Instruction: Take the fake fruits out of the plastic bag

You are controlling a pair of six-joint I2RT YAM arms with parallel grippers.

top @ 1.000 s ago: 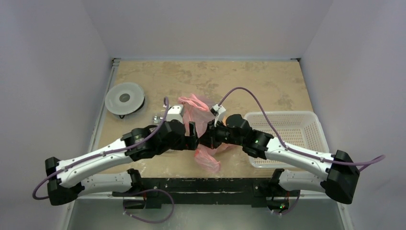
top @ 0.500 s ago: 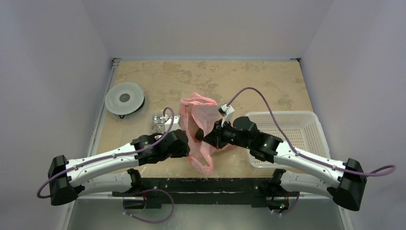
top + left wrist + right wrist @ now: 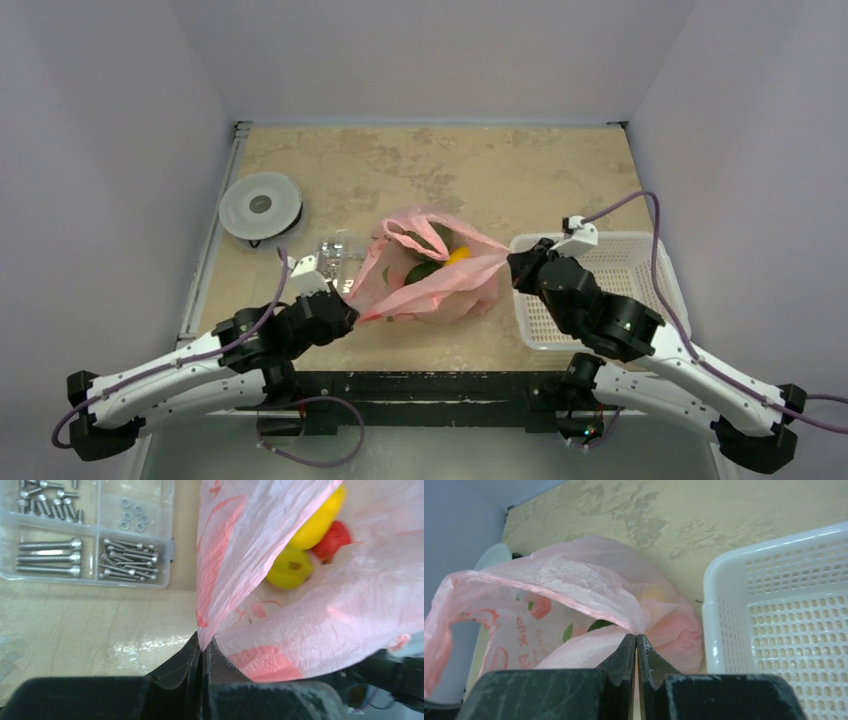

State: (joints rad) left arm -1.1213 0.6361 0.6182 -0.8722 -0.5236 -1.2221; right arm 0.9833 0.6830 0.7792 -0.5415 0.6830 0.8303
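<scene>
The pink plastic bag (image 3: 430, 290) lies mid-table with its mouth stretched wide between both grippers. My left gripper (image 3: 350, 312) is shut on the bag's left edge, and the film runs into its closed tips (image 3: 203, 645). My right gripper (image 3: 512, 265) is shut on the right edge, where the pink film (image 3: 574, 580) gathers at its tips (image 3: 636, 637). Fake fruits show inside the bag: a dark green one (image 3: 420, 271) and a yellow one (image 3: 456, 256). In the left wrist view I see a long yellow piece (image 3: 320, 522), a yellow oval (image 3: 289, 569) and a red piece (image 3: 336, 536).
A clear box of screws (image 3: 335, 255) (image 3: 90, 530) lies just left of the bag. The white perforated basket (image 3: 640, 262) (image 3: 784, 610) stands at the right, under my right arm. A grey round disc (image 3: 260, 205) sits at the back left.
The left gripper has shut on the bag's edge. Both arms have drawn apart, left toward the near left and right toward the basket, spreading the bag's mouth and baring the fruits.
</scene>
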